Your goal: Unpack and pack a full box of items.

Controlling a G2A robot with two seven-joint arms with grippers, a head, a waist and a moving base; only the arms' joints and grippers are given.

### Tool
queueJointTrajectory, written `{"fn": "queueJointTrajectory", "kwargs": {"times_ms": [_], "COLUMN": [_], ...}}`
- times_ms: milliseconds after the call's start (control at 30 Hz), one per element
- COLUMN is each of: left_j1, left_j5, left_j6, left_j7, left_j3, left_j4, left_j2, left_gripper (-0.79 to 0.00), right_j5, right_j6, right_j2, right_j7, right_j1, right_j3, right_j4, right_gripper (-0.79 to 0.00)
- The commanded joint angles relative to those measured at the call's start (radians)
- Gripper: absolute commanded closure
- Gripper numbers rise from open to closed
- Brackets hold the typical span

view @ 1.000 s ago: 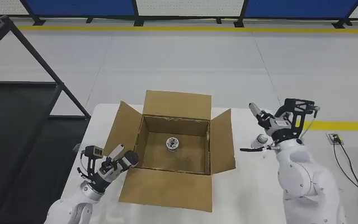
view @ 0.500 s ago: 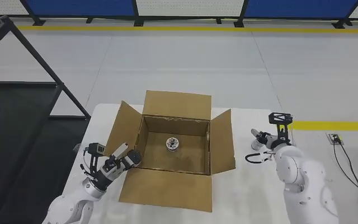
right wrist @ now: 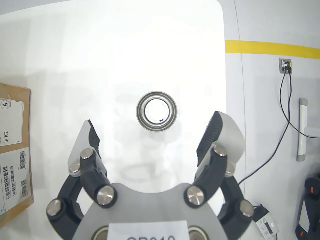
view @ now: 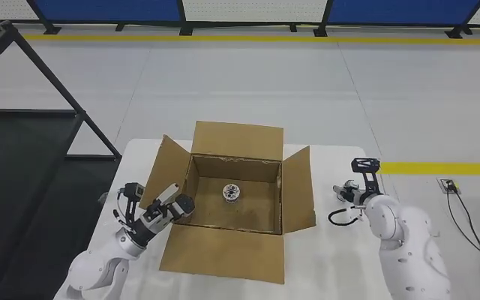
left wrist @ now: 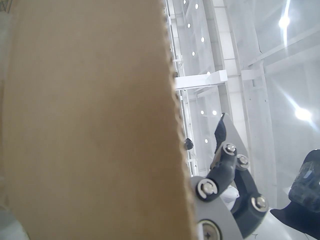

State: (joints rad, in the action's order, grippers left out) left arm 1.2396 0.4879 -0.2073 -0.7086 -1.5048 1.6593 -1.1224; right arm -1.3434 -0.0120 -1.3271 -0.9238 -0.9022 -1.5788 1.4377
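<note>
An open cardboard box (view: 234, 202) stands mid-table with a small round item (view: 231, 193) on its floor. A metal ring (right wrist: 156, 111) lies on the white table (right wrist: 125, 38), to the right of the box, also seen as the ring (view: 347, 190). My right gripper (right wrist: 152, 133) hovers open just above the ring, one finger on each side and short of it. My left gripper (view: 174, 202) is at the box's left flap (left wrist: 87, 101). The left gripper (left wrist: 262, 156) looks open, with nothing against its visible pad (left wrist: 220, 131).
The box's right flap (view: 298, 191) slopes out towards the right arm, and its labelled face (right wrist: 15, 146) lies close by. A black cable loop (view: 339, 218) hangs by the right wrist. The table's rounded corner (right wrist: 215, 3) is just beyond the ring.
The right arm has come down from a raised pose and turned its gripper down over the ring. The left arm has edged closer to the box's left flap.
</note>
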Motion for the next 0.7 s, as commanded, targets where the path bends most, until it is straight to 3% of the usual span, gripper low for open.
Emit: {"fn": "queueJointTrajectory", "kwargs": {"times_ms": [0, 133, 200, 400, 667], "left_j1": [-0.003, -0.006, -0.006, -0.002, 0.014], "left_j5": [0.0, 0.003, 0.005, 0.012, 0.024], "left_j6": [0.002, 0.004, 0.004, 0.0, -0.019], "left_j7": [0.002, 0.008, 0.009, 0.007, -0.002], "left_j3": [0.002, 0.003, 0.003, -0.004, -0.012], "left_j4": [-0.001, -0.004, -0.004, -0.006, -0.011], "left_j2": [0.0, 0.0, 0.0, 0.0, 0.001], "left_gripper": [-0.785, -0.785, -0.785, -0.785, -0.785], "right_j5": [-0.003, -0.005, -0.015, -0.008, 0.026], "right_j6": [-0.006, -0.015, -0.029, -0.056, -0.109], "right_j2": [0.0, 0.001, 0.001, 0.002, 0.003], "right_j7": [-0.002, -0.008, -0.017, 0.001, 0.077], "right_j1": [0.009, 0.026, 0.035, 0.037, -0.039], "right_j3": [0.009, 0.022, 0.029, 0.032, 0.013], "right_j4": [-0.01, -0.026, -0.034, -0.013, 0.187], "right_gripper": [-0.382, -0.246, 0.0, 0.0, 0.0]}}
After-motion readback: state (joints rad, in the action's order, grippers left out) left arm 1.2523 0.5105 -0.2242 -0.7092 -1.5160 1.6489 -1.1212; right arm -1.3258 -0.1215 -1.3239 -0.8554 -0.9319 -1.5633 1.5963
